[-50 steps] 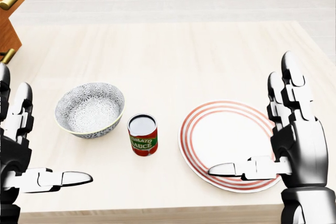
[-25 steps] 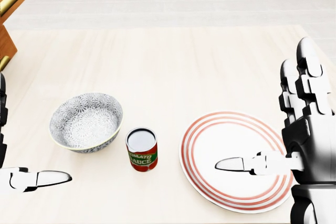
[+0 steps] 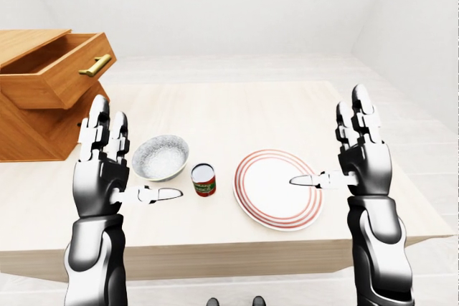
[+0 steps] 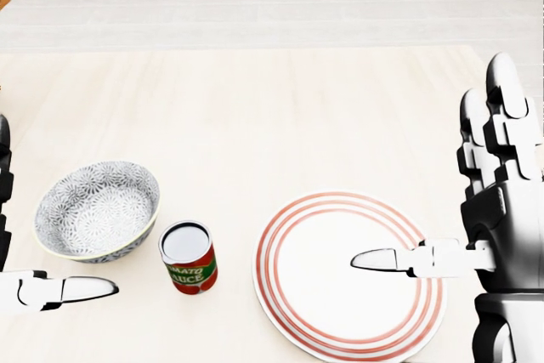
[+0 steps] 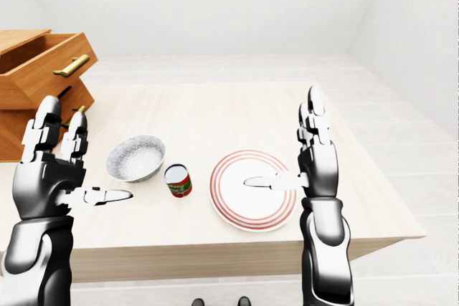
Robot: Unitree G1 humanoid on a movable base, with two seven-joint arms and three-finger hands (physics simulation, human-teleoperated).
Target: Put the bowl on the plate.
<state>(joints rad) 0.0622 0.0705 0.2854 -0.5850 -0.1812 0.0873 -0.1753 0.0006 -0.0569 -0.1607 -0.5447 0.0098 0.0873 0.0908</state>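
The bowl [image 4: 98, 210] stands upright on the desk [image 4: 255, 116], at about 8 o'clock in the head view, not yet on the plate [image 4: 310, 295]. A red can [image 4: 189, 258] stands upright just beside it, at the bowl's 4 o'clock. The plate, white with red rings, lies flat at the can's 3 o'clock, near it but apart.

The left hand [image 3: 99, 180] is spread wide, fingers pointing up and thumb pointing toward 3 o'clock, and it grips nothing. In the left-eye view it hovers at the bowl's 8 o'clock, clear of it.

The right hand [image 3: 364, 166] is also spread wide and grips nothing, fingers up and thumb pointing toward 9 o'clock. It stands at the plate's 3 o'clock, and in the head view its thumb reaches over the plate's right part.

At 10 o'clock in the left-eye view, a wooden chest [image 3: 29, 123] stands on the desk with its top drawer [image 3: 61, 69] pulled open.
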